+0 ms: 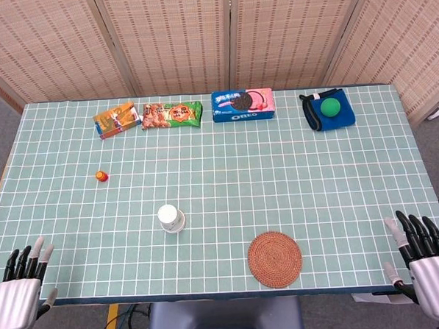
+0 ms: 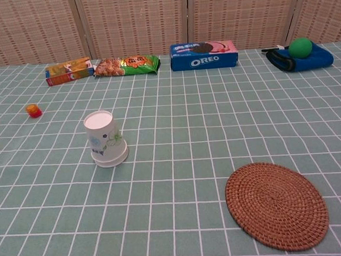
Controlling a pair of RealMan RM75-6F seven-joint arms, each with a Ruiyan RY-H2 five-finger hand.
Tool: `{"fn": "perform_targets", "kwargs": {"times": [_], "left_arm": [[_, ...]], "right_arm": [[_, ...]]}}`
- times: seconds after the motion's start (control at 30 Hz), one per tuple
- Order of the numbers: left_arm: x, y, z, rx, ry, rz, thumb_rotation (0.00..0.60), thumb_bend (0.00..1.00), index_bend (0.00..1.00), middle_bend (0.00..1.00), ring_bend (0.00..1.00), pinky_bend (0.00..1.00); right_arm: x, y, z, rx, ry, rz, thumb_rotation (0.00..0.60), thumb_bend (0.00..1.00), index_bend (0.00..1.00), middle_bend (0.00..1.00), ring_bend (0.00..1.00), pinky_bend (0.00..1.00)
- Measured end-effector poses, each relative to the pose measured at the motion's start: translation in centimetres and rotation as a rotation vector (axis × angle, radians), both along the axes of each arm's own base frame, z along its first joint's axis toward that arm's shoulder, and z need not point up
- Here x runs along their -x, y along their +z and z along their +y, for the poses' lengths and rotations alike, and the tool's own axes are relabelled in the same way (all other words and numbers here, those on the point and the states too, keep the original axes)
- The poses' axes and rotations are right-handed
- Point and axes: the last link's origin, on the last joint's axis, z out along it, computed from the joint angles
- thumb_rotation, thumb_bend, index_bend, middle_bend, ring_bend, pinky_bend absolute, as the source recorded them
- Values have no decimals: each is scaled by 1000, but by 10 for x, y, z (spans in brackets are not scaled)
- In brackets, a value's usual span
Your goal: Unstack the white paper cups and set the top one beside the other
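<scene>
Chest view shows the white paper cups [image 2: 105, 139] as one nested stack standing mouth-down on the counter [image 2: 177, 133], so the unstacking has not begun. Nothing touches the stack. I judge this to be the approach step. The next move calls for one robot hand to steady the lower cup near its rim while the other grips the upper cup around its wall and lifts it straight up, then sets it just beside the first.

Head view places both hands well apart from the stack, at the near edge of the counter. The left robot hand [image 1: 18, 293] sits at the corner to the left of the stack and the right robot hand [image 1: 427, 268] at the opposite corner; each holds nothing, with fingers extended and slightly apart.

Outward from the stack, a round woven mat [image 2: 276, 205] lies nearer and to its right. A small red and yellow cap [image 2: 34, 110] lies beyond and to its left. Along the far edge sit an orange snack box [image 2: 69, 71], a green snack packet [image 2: 127, 66] and an Oreo box [image 2: 204, 55], all closed. Farthest right of the stack, a blue pouch [image 2: 309, 59] carries a green ball [image 2: 300, 47] on top.
</scene>
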Motion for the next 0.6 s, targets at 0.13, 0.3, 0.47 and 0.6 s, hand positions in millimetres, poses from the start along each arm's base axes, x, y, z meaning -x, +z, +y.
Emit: {"fn": "perform_targets", "kwargs": {"times": [0.13, 0.3, 0.47, 0.6], "left_arm": [[-15, 0, 11, 31, -11, -1, 600, 295, 46, 0, 0, 0], [-39, -4, 28, 87, -32, -16, 600, 295, 46, 0, 0, 0], [-64, -7, 52, 131, -66, 14, 600, 295, 46, 0, 0, 0], [-76, -10, 71, 152, -48, -2, 600, 295, 50, 0, 0, 0]], "right_arm": [[-2, 1, -3, 4, 13, -13, 600, 311, 7, 0, 0, 0], [-1, 2, -10, -5, 12, -20, 600, 310, 7, 0, 0, 0], [-1, 4, -14, -8, 12, -41, 600, 310, 8, 0, 0, 0], [0, 7, -18, -2, 7, -52, 600, 310, 7, 0, 0, 0]]}}
